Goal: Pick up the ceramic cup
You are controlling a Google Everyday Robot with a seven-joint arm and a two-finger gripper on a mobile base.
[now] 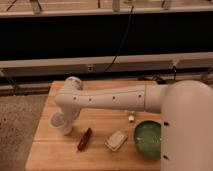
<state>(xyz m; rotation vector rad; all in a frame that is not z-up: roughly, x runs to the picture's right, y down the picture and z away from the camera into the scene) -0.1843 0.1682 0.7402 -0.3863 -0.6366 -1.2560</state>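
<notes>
At the left side of the wooden table (50,150) stands the ceramic cup (58,121), small and white, close to the left edge. The gripper (66,126) is directly at the cup, at the end of the white arm (107,98) which bends down from its elbow joint above. The arm's end covers the gripper, so I cannot tell if it grips the cup or only touches it, and I cannot tell if the cup is on the table or lifted. To the right of the cup lies a dark brown, long snack bar (84,139), placed diagonally. Next comes a pale, flat packet (116,140), near the front edge. A small light object (131,118) lies just behind it, beside the arm. Further right sits the wide green bowl (148,139), partly hidden by the robot's big white body (187,130).
</notes>
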